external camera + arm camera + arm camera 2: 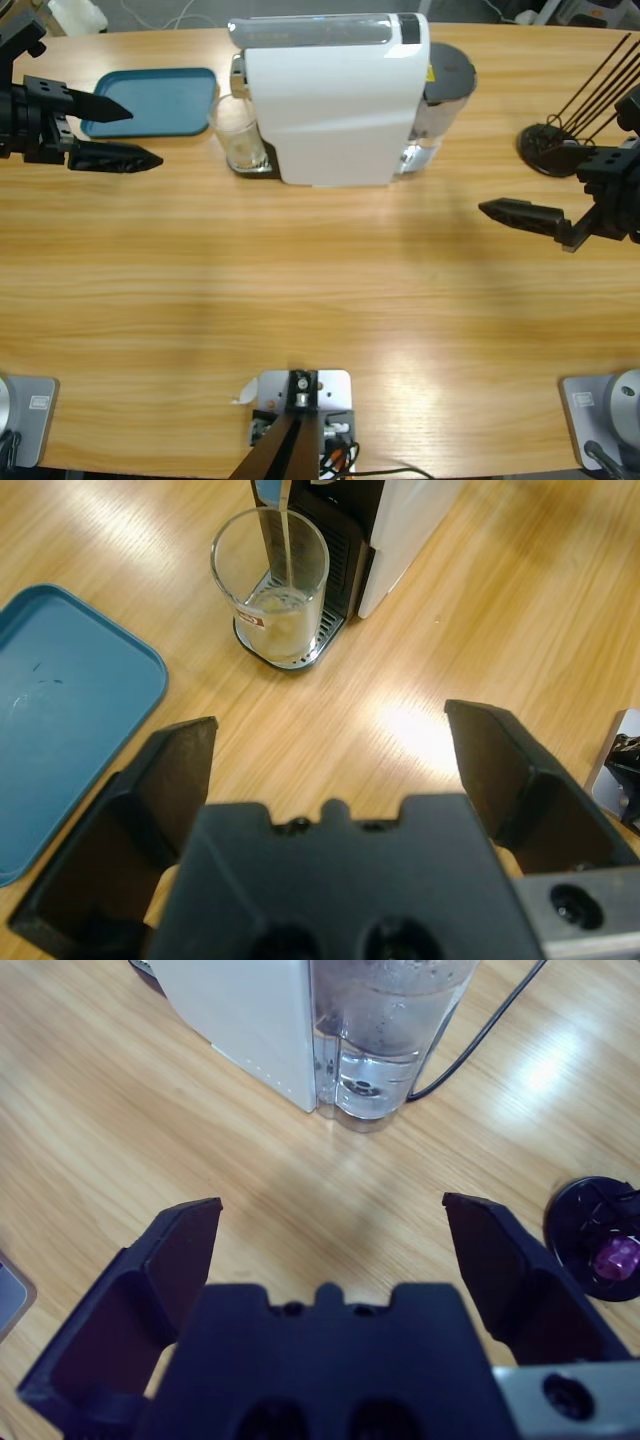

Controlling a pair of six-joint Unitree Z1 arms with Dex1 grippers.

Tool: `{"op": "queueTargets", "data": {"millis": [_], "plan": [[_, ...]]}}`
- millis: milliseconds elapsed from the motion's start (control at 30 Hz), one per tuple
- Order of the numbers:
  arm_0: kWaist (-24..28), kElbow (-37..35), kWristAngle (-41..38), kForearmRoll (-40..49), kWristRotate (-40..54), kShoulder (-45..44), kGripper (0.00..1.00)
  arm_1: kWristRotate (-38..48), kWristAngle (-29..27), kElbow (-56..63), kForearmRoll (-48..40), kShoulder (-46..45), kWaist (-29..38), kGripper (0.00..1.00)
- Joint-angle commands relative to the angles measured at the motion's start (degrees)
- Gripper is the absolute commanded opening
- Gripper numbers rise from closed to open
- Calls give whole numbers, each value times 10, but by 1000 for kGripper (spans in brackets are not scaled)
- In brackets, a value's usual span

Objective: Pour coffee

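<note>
The small clear glass tumbler (241, 142) stands on the drip tray of the white coffee machine (335, 95), at the machine's left end in the high view, and a thin pale stream falls into it from the spout above. The coffee (277, 615) lies as a shallow pale tan layer at the bottom of the glass. The left gripper (115, 132) hangs over the left end of the wooden table (300, 290), beside the blue tray (160, 100), with its jaws spread wide and nothing between them. In the left wrist view the tumbler is ahead of the jaws and somewhat to their left, well apart from them, and bare table lies between; the blue tray lies flat at the left of that view. The right gripper (330, 1250) is at the far right end of the table, on the other side of the machine from the glass, so the coffee is well apart from it too. Its jaws are also wide and hold nothing. In front of it the right wrist view shows the clear water tank (385, 1035) at the machine's end, with a black cable (480, 1040) running away from it. Near this gripper stands a round black holder (550, 145) with thin dark rods rising from it, and something small and purple sits inside it.
</note>
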Motion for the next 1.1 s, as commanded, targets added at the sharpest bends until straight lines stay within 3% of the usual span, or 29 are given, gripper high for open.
{"op": "queueTargets", "data": {"millis": [33,1100], "plan": [[-6,17,-4,4,-5,-2,996,-1,-5,23,-8,19,9,982],[-10,35,-3,3,-7,-30,996,-1,-11,20,-6,23,17,1000]]}}
